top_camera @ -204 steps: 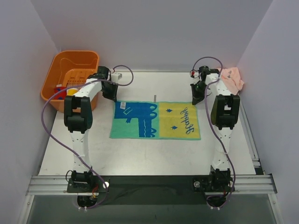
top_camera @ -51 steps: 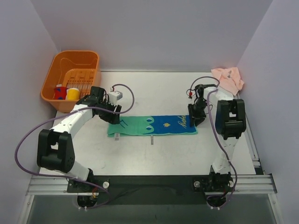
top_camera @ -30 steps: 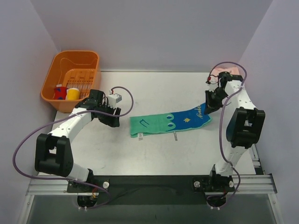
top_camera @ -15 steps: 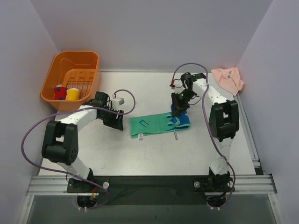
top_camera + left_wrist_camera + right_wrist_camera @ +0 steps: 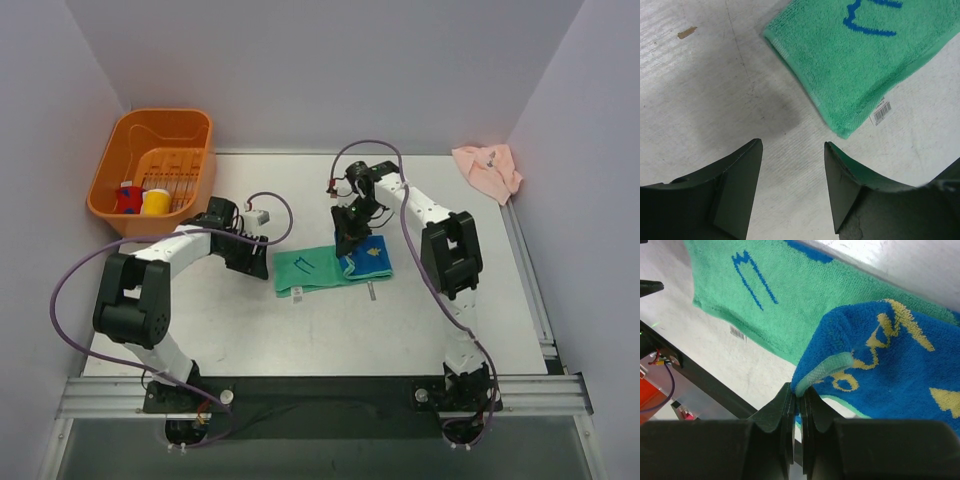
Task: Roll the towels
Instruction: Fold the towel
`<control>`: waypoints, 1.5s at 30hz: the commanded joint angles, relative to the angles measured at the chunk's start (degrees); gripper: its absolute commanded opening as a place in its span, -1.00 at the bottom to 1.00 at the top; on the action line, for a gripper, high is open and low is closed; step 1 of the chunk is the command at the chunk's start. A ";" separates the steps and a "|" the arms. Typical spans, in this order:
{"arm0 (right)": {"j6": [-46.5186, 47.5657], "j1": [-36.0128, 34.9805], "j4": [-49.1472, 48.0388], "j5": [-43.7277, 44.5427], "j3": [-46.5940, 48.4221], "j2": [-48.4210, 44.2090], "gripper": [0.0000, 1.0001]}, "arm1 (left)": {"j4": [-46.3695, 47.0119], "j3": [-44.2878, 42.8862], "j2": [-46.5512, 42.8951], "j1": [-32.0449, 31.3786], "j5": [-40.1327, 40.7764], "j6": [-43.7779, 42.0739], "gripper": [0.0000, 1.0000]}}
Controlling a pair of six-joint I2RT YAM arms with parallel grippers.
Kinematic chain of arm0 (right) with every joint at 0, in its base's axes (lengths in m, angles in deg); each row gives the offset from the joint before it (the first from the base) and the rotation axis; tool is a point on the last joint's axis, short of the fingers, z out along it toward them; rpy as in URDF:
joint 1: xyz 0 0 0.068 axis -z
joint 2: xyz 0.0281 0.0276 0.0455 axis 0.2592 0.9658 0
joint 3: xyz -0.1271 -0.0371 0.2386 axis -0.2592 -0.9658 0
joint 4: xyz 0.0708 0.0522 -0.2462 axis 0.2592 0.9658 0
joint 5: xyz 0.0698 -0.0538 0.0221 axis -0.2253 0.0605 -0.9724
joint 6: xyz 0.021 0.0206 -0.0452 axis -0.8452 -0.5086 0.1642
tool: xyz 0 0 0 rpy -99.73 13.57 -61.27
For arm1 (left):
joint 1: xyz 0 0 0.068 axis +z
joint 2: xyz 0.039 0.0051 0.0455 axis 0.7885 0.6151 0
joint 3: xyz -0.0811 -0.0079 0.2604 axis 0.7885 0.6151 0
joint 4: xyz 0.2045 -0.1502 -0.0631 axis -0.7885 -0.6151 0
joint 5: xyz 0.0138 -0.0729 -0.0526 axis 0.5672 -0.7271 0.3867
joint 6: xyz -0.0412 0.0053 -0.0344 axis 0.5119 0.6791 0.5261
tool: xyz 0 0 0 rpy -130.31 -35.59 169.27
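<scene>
The green and blue towel (image 5: 318, 269) lies folded into a strip mid-table, its blue end (image 5: 372, 257) lifted and doubled back over the green part. My right gripper (image 5: 347, 243) is shut on the blue end's corner (image 5: 812, 381), holding it above the green half (image 5: 790, 315). My left gripper (image 5: 262, 262) hovers open just left of the towel's green end (image 5: 865, 60), nothing between its fingers (image 5: 740, 175). A barcode tag (image 5: 882, 112) sticks out from the towel's near corner. The pale pink towel (image 5: 487, 170) lies crumpled at the far right of the table.
An orange basket (image 5: 118, 195) with a yellow cup (image 5: 154, 201) and a red item (image 5: 127, 196) stands at the far left. A small brown scrap (image 5: 687, 32) lies on the white tabletop (image 5: 330, 330). A metal rail (image 5: 320, 393) runs along the near edge.
My right gripper has carried the blue end leftward over the green half, shortening the strip. The left gripper has shifted slightly toward the towel's left end and opened.
</scene>
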 commanded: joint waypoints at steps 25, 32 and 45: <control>2.87 7.40 2.08 -4.79 -1.04 -4.53 -0.02 | 3.10 0.14 -3.61 -1.13 -6.39 2.09 0.18; 5.85 13.30 1.99 1.00 1.52 2.05 -0.36 | 4.51 -1.70 0.68 -5.17 -4.81 3.32 0.00; 4.01 11.99 -5.74 -4.77 -28.26 -10.39 -0.68 | 1.70 -23.29 20.27 -5.44 3.97 -2.56 -0.30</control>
